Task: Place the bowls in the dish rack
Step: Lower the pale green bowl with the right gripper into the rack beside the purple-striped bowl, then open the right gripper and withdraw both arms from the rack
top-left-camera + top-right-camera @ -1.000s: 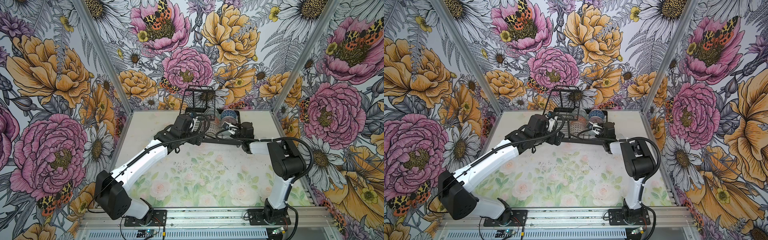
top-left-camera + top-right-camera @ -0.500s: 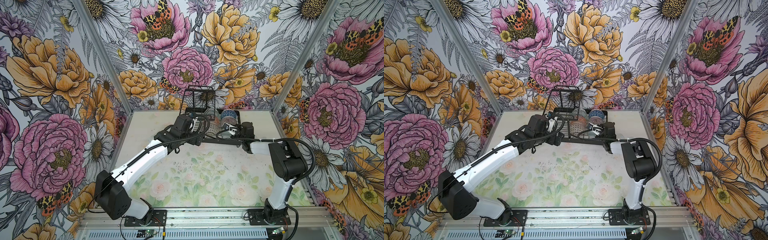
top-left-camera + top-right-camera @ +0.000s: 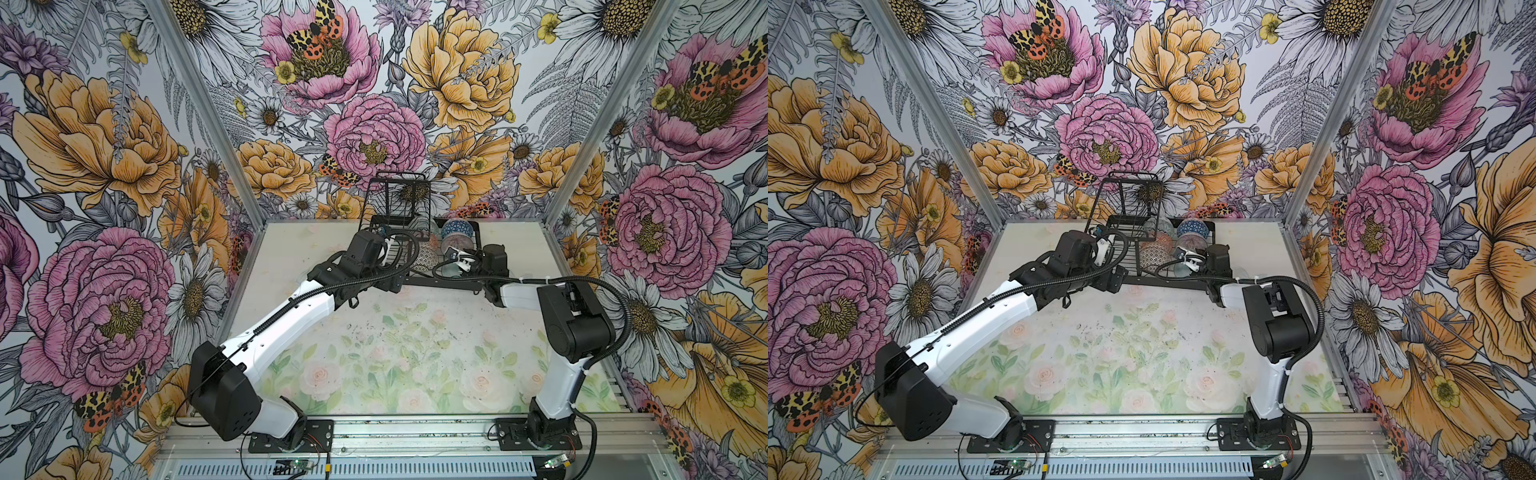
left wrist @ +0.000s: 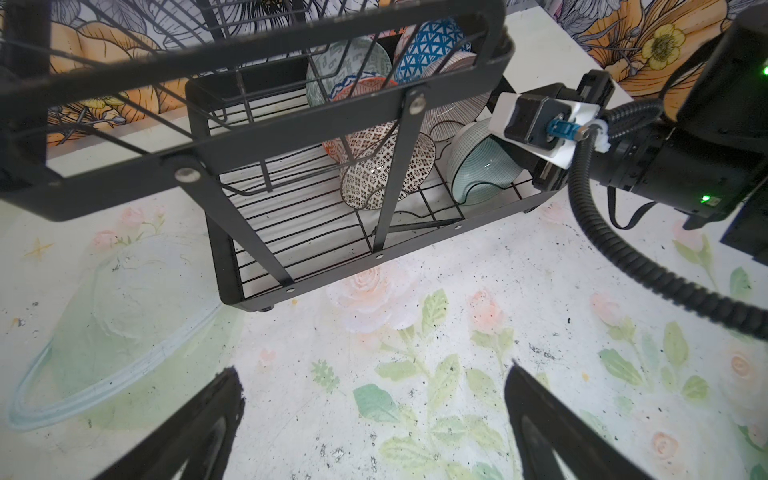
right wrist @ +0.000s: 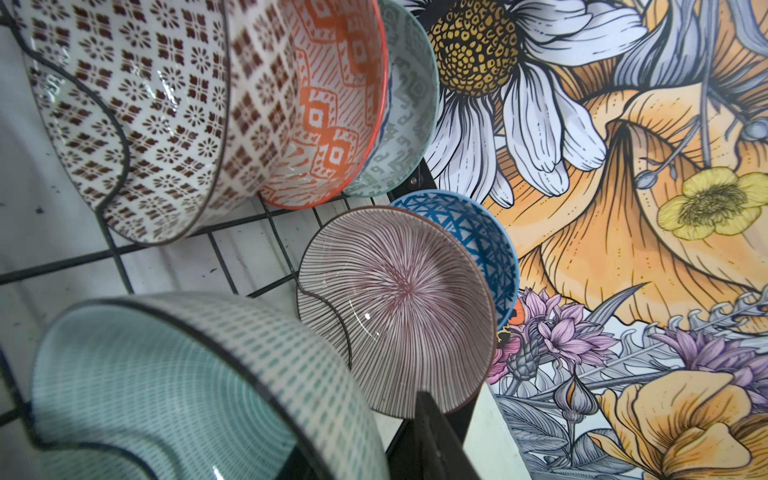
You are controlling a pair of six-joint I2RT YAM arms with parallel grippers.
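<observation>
Hardly anything has shifted in the last second: both arms sit where they were, up against the dish rack point(image 3: 440, 283), and the bowls have not changed places.

All six bowls stand on edge in the rack's lower tray. From the right wrist view, the black-white tiled bowl point(image 5: 137, 104), the orange-white bowl point(image 5: 328, 116) and the grey-green bowl point(image 5: 403, 104) lean together in one close row. Alongside them the pink-striped bowl point(image 5: 395, 307) has the blue lattice bowl point(image 5: 478, 232) tucked right behind it. The pale teal bowl point(image 5: 166, 374) is nearest the camera, propped on the wire floor at the end of the pink-striped bowl's row.

The right gripper point(image 3: 457, 268) is pressed in at that teal bowl. Two dark fingertips show, one inside the bowl's rim and one outside it, and I cannot tell whether the jaws are clamped on the rim or standing off it.

The left gripper point(image 4: 372, 368) is spread wide with nothing between its fingers, hanging over bare worktop point(image 3: 374, 353) just in front of the rack's near corner.

The rack itself sits at the far edge of the worktop against the flowered back wall point(image 3: 374, 124), with its taller wire basket tier rising on the left side in both top views. The rest of the worktop in front of it carries only the two arms.
</observation>
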